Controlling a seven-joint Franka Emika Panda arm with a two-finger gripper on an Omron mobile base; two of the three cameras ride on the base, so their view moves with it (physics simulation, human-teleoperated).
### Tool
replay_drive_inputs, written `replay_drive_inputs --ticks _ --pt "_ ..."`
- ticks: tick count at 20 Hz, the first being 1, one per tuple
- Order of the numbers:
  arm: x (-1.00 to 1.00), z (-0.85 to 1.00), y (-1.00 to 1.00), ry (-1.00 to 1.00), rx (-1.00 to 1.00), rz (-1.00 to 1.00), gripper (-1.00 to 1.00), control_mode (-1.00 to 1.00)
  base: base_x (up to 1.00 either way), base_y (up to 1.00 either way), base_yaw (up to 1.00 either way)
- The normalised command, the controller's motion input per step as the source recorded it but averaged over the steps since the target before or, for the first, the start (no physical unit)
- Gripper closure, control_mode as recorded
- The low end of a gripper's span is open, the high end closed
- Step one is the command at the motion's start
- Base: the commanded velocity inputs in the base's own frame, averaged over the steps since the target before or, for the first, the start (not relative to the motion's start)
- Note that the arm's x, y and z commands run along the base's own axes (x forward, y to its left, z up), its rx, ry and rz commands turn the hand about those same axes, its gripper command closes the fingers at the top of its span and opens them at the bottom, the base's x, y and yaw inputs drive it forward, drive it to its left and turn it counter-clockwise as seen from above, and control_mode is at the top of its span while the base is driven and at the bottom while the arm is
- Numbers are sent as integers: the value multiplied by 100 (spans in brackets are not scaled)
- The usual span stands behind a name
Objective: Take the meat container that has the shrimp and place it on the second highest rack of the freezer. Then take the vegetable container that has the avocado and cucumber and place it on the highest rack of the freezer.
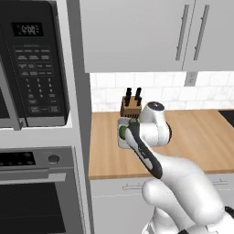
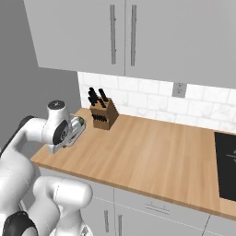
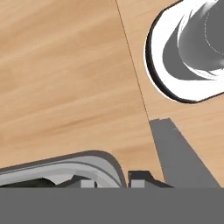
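Observation:
My gripper (image 1: 129, 130) is shut on the rim of the vegetable container (image 1: 122, 134), a white tray held tilted on edge just above the left end of the wooden counter (image 1: 201, 137). The bright-green avocado (image 1: 123, 132) shows inside it. The hand covers the cucumber. From the right base view the container (image 2: 77, 126) peeks out behind the hand, with the gripper (image 2: 73, 131) on its near edge. Looking down in the hand view, the tray's grey-white rim (image 3: 65, 167) runs between my gripper (image 3: 113, 183) fingertips over bare wood. The meat container, the shrimp and the freezer are out of view.
A knife block (image 1: 131, 106) (image 2: 103, 115) stands right behind the tray against the tiled wall. A black microwave (image 1: 32, 64) and oven (image 1: 36, 192) fill the tall cabinet to the left. Upper cabinets (image 2: 120, 32) hang above. A dark cooktop (image 2: 227, 166) lies at the counter's right end.

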Motion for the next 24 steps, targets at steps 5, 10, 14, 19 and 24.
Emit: replay_drive_inputs --ticks 5,10,14,19,24 --pt "-49 100 -12 21 10 25 100 -100 0 0 0" --pt "-84 100 -14 20 0 31 100 -100 0 0 0" --pt "-100 84 -31 10 0 41 100 -100 0 0 0" --pt "-100 36 -29 0 -3 53 100 -100 0 0 0" --pt "-96 44 -39 -24 -1 50 100 -100 0 0 0"
